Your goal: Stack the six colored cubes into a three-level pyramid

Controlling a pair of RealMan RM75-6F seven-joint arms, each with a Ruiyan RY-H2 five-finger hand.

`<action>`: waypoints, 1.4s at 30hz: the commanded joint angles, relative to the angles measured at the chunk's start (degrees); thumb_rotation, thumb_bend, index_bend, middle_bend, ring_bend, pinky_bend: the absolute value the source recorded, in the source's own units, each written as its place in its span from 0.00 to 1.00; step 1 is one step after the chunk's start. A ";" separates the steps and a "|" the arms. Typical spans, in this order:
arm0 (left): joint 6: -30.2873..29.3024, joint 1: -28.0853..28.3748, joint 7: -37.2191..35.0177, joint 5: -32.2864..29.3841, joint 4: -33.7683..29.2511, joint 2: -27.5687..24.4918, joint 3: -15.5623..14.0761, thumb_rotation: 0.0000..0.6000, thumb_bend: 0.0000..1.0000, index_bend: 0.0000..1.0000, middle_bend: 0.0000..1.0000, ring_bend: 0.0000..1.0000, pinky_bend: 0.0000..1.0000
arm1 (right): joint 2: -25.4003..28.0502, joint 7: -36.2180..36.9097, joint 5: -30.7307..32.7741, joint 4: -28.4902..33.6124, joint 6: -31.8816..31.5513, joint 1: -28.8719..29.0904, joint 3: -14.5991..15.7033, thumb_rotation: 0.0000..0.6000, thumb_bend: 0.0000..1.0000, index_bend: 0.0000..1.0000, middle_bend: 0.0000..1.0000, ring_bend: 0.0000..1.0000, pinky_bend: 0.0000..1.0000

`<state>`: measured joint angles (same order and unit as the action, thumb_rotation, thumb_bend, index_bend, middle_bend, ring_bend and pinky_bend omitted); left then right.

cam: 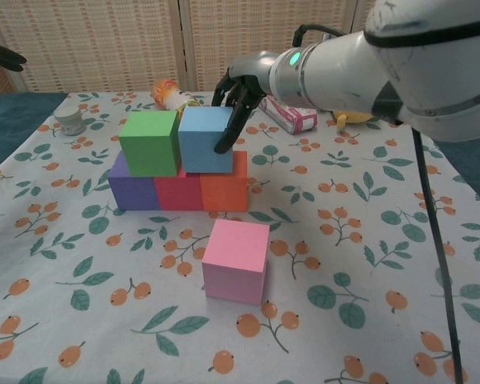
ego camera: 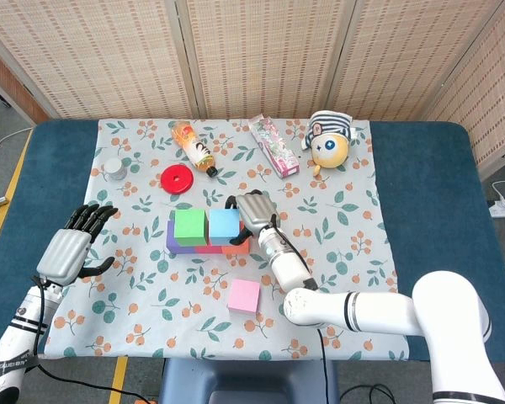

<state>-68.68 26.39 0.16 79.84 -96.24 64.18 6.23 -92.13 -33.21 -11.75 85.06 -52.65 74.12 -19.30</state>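
- We are seeing a blue cube under black fingers.
- Left of them, a green cube is showing.
- Below are sitting purple, crimson and orange cubes.
- Nearer us, a pink cube is lying on white cloth with orange berries.

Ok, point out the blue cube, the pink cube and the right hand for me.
blue cube (cam: 202, 142), chest view, on its front face.
pink cube (cam: 235, 259), chest view, on its front face.
right hand (cam: 238, 94), chest view, on the fingers gripping the blue cube.

Bottle, red disc, plush toy
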 commanded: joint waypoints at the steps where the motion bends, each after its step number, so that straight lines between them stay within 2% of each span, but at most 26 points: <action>1: 0.14 0.00 -0.30 0.09 0.25 0.08 0.03 1.00 0.29 0.09 0.07 0.00 0.04 | -0.32 -0.37 0.27 -0.31 -0.19 0.21 0.00 1.00 0.04 0.40 0.42 0.25 0.14; 42: 1.12 -0.35 -3.76 1.40 2.85 0.51 -0.16 1.00 0.29 0.09 0.07 0.00 0.04 | -4.15 -3.34 0.46 -3.32 -1.78 0.77 -1.43 1.00 0.04 0.37 0.42 0.25 0.14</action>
<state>-67.55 26.04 -3.60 81.24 -93.39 64.69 6.07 -96.26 -36.56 -11.31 81.77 -54.43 74.90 -20.68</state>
